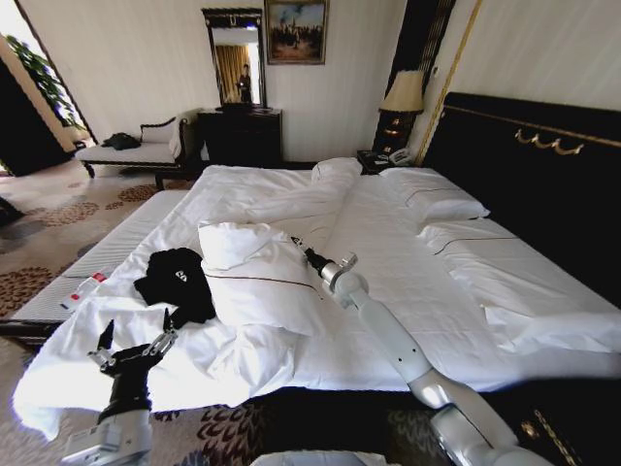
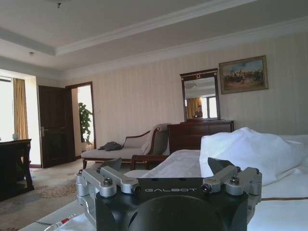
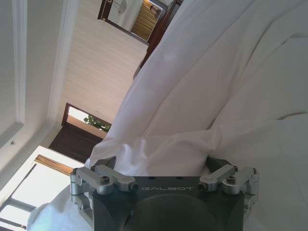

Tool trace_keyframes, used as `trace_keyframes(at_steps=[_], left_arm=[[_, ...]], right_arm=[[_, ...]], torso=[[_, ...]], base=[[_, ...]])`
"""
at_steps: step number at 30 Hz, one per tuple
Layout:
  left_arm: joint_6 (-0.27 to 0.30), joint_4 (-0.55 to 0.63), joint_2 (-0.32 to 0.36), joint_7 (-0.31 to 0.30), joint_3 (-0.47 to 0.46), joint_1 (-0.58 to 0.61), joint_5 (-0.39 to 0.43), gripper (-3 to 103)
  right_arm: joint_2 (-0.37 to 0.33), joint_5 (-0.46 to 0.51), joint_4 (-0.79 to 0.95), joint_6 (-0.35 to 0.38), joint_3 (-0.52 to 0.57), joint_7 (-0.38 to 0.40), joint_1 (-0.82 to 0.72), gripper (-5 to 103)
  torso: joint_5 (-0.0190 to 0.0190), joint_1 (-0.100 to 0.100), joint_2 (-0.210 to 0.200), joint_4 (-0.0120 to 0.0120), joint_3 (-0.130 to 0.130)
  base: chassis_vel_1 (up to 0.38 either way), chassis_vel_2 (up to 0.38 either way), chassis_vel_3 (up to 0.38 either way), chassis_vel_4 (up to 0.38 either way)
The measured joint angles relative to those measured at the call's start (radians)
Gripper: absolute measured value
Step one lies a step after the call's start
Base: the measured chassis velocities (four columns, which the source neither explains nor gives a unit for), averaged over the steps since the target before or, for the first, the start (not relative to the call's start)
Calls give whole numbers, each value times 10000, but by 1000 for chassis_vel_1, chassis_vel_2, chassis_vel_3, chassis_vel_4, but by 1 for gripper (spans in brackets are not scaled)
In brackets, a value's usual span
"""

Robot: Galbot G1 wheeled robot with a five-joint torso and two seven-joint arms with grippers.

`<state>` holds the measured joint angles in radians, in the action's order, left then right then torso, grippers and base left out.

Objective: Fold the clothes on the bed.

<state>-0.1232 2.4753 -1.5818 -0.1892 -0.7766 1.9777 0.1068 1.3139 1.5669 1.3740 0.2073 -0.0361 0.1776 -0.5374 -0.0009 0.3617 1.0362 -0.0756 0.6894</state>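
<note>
**Still reaching: shirt not yet in hand**

Now we hover our left gripper (image 1: 136, 342), fingers apart and empty, at six o'clock of the crumpled black shirt (image 1: 177, 280) on the bed (image 1: 408, 272). Our right gripper (image 1: 297, 243) presses against the duvet (image 1: 257, 277); its fingers are parted. Next we judge: grasp the duvet.

Bright daylight, window glare, wide-angle distortion

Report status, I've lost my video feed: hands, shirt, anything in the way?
Left hand open, hovering at bed edge short of black T-shirt. Right hand open against bunched duvet. Shirt crumpled, unfolded; duvet heaped right beside it.
</note>
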Motion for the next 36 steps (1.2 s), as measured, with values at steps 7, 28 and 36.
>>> trace_keyframes(at_steps=[7,28,36], left_arm=[[5,-18,-65,-13,11,-23,-15,100],[-119,200,-273,-62,227,205,-376,100],[-121,121,-273,-82,137,182,-363,100]], right_arm=[[238,-738,-139,-29,-179,-126,109,100],[131,-1320,546,-237,-64,-43,-185,41],[498,-1697,-663,-223,-29,212,401,58]], torso=[[2,0,0,0,0],[4,-1,0,2,0],[2,-1,0,3,-1]], base=[[0,0,0,0],[0,0,0,0],[0,0,0,0]])
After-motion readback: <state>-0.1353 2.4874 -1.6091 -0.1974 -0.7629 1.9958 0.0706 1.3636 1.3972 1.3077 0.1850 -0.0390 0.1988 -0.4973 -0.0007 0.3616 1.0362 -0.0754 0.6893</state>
